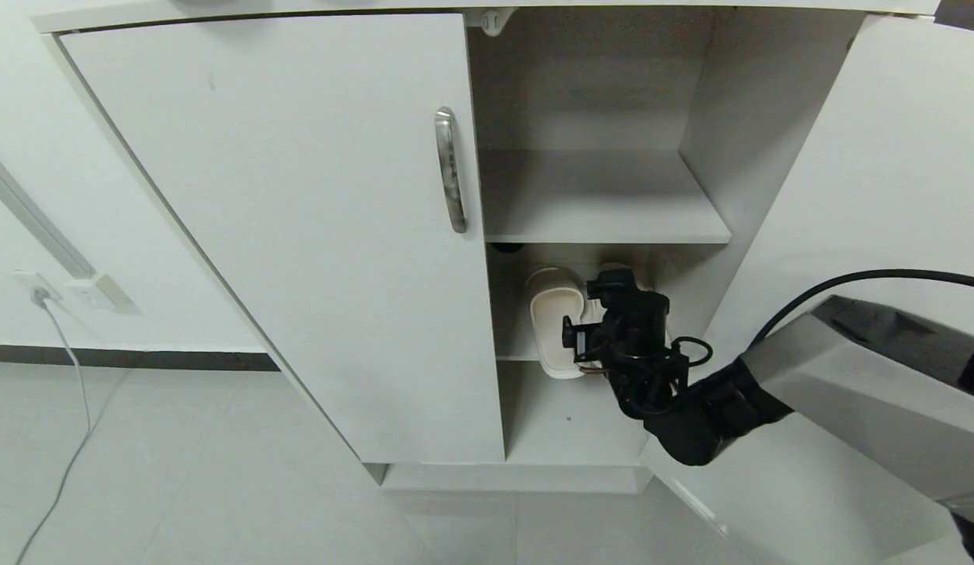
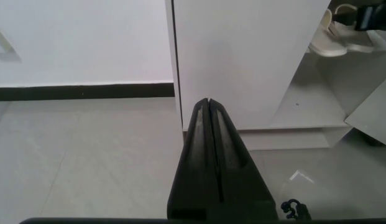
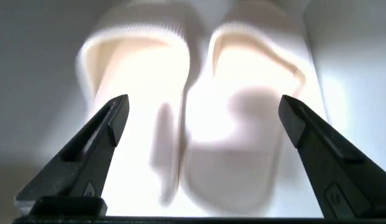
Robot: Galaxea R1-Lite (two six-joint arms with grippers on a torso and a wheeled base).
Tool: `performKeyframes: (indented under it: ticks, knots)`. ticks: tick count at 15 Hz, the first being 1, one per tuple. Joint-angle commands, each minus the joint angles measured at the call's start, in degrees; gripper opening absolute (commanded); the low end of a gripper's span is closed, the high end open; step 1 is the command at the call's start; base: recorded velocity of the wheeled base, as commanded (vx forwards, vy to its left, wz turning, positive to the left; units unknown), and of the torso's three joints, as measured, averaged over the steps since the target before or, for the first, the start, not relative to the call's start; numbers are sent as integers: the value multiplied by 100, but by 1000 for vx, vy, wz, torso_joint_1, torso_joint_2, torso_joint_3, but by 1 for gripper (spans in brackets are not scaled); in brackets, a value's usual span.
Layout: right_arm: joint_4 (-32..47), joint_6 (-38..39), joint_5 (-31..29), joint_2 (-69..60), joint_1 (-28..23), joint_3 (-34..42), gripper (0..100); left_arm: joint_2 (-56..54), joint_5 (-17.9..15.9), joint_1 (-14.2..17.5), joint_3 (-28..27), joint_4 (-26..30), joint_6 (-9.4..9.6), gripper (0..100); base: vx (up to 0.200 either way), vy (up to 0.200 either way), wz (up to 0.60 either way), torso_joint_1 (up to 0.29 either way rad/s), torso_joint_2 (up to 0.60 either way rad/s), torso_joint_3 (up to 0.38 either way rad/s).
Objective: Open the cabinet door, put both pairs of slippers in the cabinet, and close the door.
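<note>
The right hand (image 3: 204,102) is spread wide and holds nothing. The pair of slippers (image 3: 242,81) lies just ahead of its fingertips, on the lower shelf (image 1: 512,349) of the cabinet (image 1: 714,118). They are cream, thick-soled and side by side, toes toward the back. The left hand (image 2: 208,102), pressed closed and empty, hangs over the floor (image 2: 87,155).

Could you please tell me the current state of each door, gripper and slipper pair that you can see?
left cabinet door: closed.
right cabinet door: swung open.
pair of slippers: side by side on the lower shelf, not gripped.
right gripper: open, in front of the pair of slippers, holding nothing.
left gripper: shut, holding nothing, outside the cabinet.
</note>
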Motion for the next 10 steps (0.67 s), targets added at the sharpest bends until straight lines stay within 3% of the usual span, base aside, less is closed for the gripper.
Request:
performKeyframes:
  ticks: [1, 4, 8, 10]
  knots:
    - [-372, 40, -6, -1049, 338, 1379, 100, 7, -4, 0, 1, -1, -1, 0, 0, 0, 0, 0, 0, 0]
    - [-750, 31, 3, -1576, 531, 2231, 100, 7, 5, 9, 1, -1, -1, 0, 0, 0, 0, 0, 0, 0]
    - [-741, 4, 3, -1902, 839, 2460, 100, 7, -13, 0, 1, -1, -1, 0, 0, 0, 0, 0, 0, 0]
    - [-741, -4, 3, -1989, 909, 2635, 100, 7, -13, 0, 1, -1, -10, 0, -200, 0, 0, 2, 0, 7]
